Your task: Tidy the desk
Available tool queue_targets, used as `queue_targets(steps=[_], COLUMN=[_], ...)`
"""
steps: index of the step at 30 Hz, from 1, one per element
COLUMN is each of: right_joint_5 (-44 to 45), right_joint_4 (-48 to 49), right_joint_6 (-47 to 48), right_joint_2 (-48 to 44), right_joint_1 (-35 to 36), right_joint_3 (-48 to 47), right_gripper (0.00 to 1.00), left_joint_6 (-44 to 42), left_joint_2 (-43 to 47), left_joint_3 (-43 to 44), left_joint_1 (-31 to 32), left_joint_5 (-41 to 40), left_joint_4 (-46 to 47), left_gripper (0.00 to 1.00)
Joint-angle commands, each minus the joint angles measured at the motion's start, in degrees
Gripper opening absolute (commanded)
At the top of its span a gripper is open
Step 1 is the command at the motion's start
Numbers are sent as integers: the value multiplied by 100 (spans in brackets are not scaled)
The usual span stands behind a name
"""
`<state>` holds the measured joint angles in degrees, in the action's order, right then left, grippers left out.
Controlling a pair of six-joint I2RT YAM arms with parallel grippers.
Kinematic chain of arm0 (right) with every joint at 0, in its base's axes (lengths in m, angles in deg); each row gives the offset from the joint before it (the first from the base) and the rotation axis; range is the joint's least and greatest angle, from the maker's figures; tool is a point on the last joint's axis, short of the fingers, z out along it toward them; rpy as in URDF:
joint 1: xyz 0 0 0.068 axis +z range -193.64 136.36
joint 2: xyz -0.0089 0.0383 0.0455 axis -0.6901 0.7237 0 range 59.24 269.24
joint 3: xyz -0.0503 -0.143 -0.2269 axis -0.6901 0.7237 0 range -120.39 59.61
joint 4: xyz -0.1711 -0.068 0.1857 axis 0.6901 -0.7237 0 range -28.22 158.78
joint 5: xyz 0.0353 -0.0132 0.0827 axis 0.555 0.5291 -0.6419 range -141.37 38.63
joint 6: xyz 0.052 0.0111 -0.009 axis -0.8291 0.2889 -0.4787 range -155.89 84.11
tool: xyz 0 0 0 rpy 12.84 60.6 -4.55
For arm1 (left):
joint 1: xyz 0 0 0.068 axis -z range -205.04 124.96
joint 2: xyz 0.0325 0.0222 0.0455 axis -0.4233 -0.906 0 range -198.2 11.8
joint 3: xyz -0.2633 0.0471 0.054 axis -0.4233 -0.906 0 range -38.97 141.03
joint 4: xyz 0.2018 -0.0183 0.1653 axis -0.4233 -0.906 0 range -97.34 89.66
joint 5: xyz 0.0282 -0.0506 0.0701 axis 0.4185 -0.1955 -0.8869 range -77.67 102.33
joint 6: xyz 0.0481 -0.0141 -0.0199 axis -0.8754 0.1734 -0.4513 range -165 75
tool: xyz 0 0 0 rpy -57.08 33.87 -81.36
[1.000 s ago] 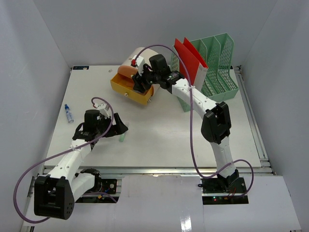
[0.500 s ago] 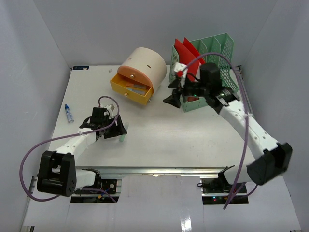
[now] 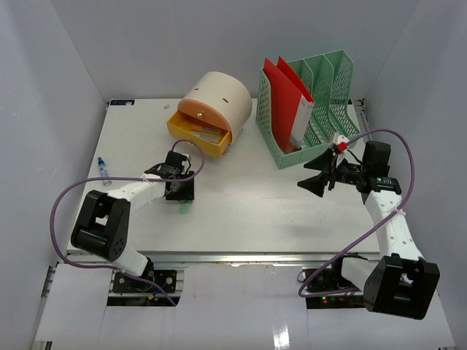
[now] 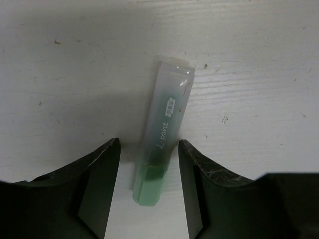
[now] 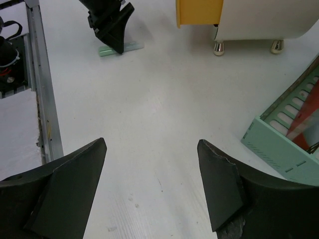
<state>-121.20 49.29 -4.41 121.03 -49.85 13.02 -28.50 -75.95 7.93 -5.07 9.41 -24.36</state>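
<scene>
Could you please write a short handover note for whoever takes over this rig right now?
Left gripper: open, low over the desk, jaws either side of the green highlighter, not closed on it.
Right gripper: open, empty, above bare desk near the green file rack.
The yellow drawer of the beige organizer stands open, items inside; red folders in the rack; small blue tube loose by the desk's left edge.
Done: folders filed. To do: probably stow the highlighter and blue tube, then shut the drawer.
</scene>
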Motion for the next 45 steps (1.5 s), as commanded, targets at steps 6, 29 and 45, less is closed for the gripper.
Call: queue_targets(steps=[6, 29, 45], right_joint_5=[-772, -952, -929], right_joint_4=[124, 472, 569], right_joint_6=[66, -258, -371], right_joint_2=[-85, -109, -238], right_joint_1=[-196, -576, -673], right_joint_3=[24, 207, 254], right_gripper=[79, 78, 77], left_joint_6=[124, 3213, 6089], left_joint_2=[-132, 2865, 101], left_joint_3=[60, -137, 1764], left_joint_1=[278, -72, -813], left_joint_5=[-497, 1580, 1338], left_joint_4=[-138, 1408, 3248], left_gripper=[48, 12, 17])
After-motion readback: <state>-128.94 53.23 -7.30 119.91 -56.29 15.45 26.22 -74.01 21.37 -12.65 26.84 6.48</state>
